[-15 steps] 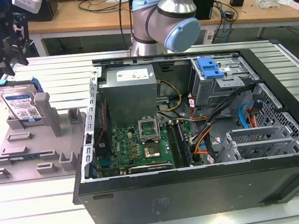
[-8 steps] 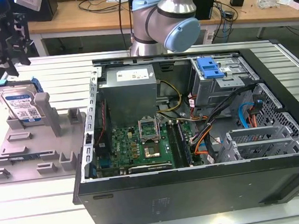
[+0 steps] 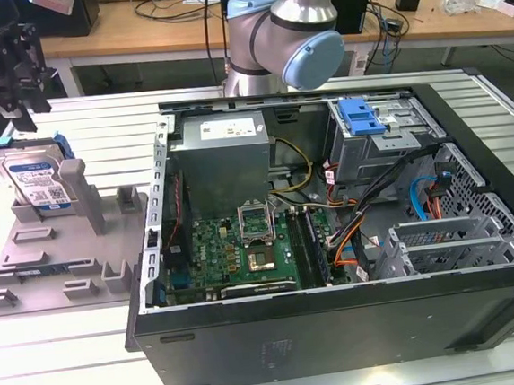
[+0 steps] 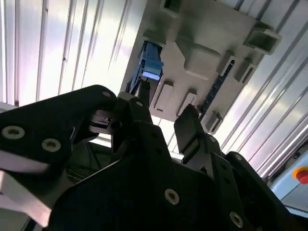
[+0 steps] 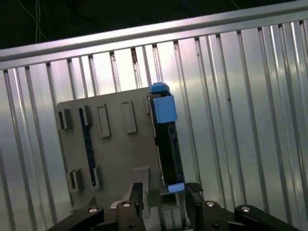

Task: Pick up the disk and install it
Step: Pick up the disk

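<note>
Hand (image 5: 165,191) – fingers (image 5: 193,193) parted, empty

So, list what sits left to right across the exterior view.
disk → grey post → green circuit board → blue latch

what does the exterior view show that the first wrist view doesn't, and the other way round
Exterior view's own: the open computer case with its motherboard, the arm, and the label face of the disk, which leans on a grey post.
First wrist view's own: the disk edge-on, with the two fingers apart and lined up either side of its end.
Shared: the disk, the grey plate it stands on, the ribbed table, and the gripper, open above the disk.
</note>
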Controlling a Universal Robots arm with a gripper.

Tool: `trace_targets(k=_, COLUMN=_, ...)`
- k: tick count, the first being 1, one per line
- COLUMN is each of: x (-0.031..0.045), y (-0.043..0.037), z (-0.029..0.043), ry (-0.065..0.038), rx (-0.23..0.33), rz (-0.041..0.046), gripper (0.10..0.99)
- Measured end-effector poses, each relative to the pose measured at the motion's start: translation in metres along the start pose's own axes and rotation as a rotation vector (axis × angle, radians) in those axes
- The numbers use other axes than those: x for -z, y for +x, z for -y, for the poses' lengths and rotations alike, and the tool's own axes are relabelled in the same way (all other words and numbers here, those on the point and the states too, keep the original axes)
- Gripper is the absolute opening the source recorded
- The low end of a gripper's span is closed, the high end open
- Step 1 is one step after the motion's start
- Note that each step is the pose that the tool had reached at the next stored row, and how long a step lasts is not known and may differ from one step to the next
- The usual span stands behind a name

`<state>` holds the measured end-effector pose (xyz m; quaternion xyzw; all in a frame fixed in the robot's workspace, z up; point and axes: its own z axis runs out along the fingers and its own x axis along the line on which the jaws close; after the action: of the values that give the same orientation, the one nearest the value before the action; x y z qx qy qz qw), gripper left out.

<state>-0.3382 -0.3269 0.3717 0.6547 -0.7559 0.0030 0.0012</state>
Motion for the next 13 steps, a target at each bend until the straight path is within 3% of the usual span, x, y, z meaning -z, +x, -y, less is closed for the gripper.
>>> trace_targets(k=4, x=-0.0014, y=-0.0006, z=-0.0002, ry=0.001, rx=0.092, rz=0.0004, gripper=0.482)
trace_targets(k=8, x=-0.0013, y=-0.0008, z=0.0004, ry=0.000, rx=0.094, rz=0.0003, gripper=0.482)
trace_targets(k=11, x=-0.0019, y=-0.0067, z=0.0004, ry=0.001, rx=0.094, rz=0.0001, gripper=0.482)
trace_targets(k=13, x=-0.0034, y=-0.0144, z=-0.0069, ry=0.001, rx=0.097, rz=0.0001, gripper=0.482)
